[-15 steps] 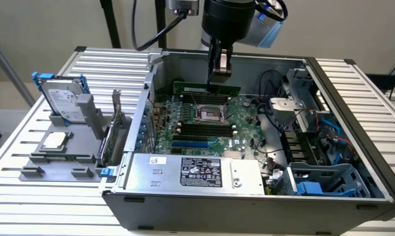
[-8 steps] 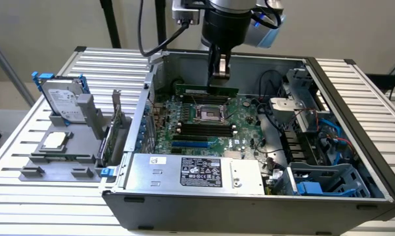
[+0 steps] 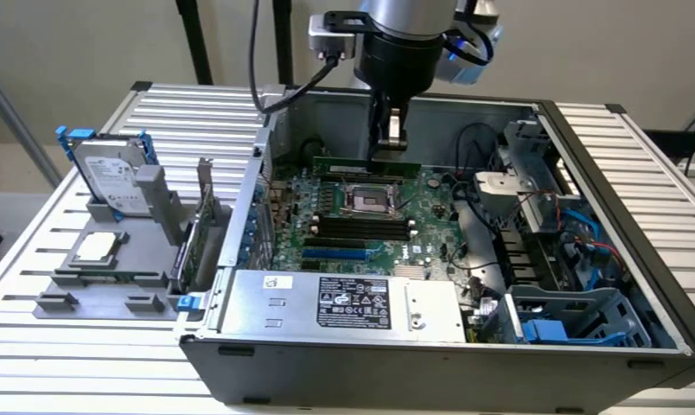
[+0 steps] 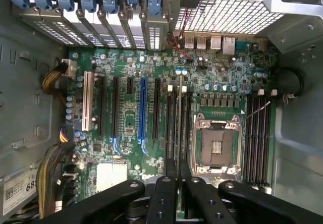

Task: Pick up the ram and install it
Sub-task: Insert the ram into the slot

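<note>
Half sunk into the open computer case (image 3: 440, 385), hangs straight down from above as a gripper (image 3: 392, 158) and pinches the ram (image 3: 345, 163) between two fingers, pressed tight on the thin green stick. Holds it level, on its long edge, at the far side of the motherboard (image 3: 324, 246), just beyond the processor socket (image 3: 368, 201). Seen from the wrist, shows the gripper (image 4: 179, 169) with the ram (image 4: 180, 128) edge-on, as one thin line, right over the black memory slots (image 4: 169, 123) beside the socket (image 4: 217, 146) (cannot tell whether seated in a slot or only above it). Has a second group of black slots (image 3: 360, 229) on the near side of the socket, and a grey power supply box (image 3: 347, 303) against the near wall of the case. Stands on a slatted metal table (image 3: 198, 108). On the exterior view's left, beside the case: a grey holder (image 3: 94, 303) with a hard drive (image 3: 108, 177) leaning upright, a small square silver processor chip (image 3: 98, 246) lying flat, and a green expansion card (image 3: 192, 251) standing on edge, nearest to the case wall.
</note>
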Robot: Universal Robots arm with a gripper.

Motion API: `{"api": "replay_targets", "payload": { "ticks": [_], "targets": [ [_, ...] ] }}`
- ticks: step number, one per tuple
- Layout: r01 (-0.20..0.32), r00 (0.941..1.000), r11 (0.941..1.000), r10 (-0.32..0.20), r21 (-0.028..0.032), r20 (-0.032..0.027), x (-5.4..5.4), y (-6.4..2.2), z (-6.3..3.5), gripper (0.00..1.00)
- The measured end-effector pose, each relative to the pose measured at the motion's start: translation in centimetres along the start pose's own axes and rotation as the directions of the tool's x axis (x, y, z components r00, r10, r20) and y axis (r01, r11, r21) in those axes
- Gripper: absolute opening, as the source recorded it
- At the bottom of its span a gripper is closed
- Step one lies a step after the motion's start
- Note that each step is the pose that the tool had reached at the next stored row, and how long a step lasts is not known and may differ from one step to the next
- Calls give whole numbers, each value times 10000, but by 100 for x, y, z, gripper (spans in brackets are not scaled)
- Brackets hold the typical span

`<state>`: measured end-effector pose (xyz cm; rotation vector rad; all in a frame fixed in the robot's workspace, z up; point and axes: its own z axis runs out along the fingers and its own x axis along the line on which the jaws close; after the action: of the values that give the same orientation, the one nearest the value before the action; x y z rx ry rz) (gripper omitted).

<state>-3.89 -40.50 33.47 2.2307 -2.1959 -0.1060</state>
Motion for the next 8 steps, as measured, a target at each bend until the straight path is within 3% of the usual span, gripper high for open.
{"api": "replay_targets", "payload": {
  "ticks": [8],
  "targets": [
    [0, 10000, 10000, 0, 0, -1, 3, -21, 145, 14]
  ]
}}
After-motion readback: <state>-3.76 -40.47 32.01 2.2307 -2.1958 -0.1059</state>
